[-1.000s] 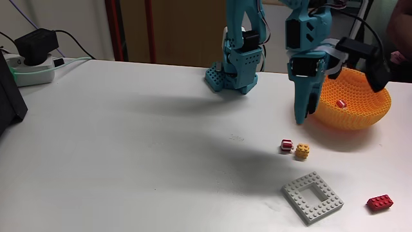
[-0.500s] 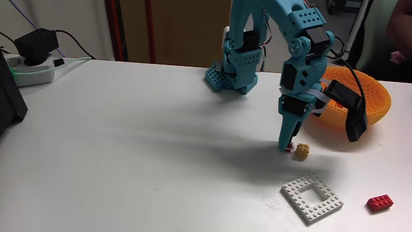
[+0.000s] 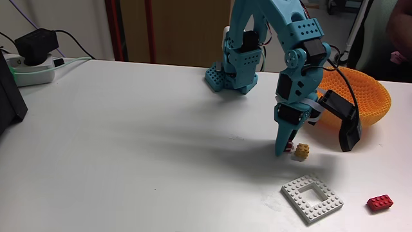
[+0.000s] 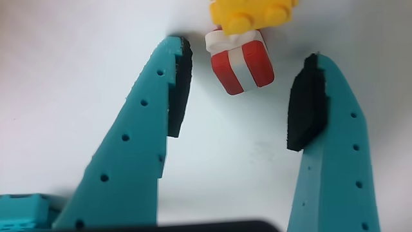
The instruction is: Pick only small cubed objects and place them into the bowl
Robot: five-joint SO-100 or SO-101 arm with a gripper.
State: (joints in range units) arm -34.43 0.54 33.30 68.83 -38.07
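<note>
On the table (image 3: 129,142) we count one red-and-white cube (image 4: 239,62) and one yellow cube (image 3: 300,152) sitting right next to each other, touching in the wrist view. There's also one white square frame plate (image 3: 313,198) nearer the camera and one longer red brick (image 3: 380,202) off to the right in the fixed view. Far left we've got a white power strip (image 3: 32,67) with a black adapter plugged in. No writing or brand we can read anywhere.

The hand (image 3: 284,145) is down at the table, tips at the red-and-white cube. In the wrist view its fingers (image 4: 174,84) are spread wide with the cube sitting in the gap near the tips, touching neither black pad, so it's got hold of nothing.

The orange bowl (image 3: 373,96) sits behind and to the right of the arm in the fixed view, well apart from the two cubes.

Compared with half a second ago, the hand has dropped a touch lower and closer to the cube; cubes, plate and brick haven't budged.
</note>
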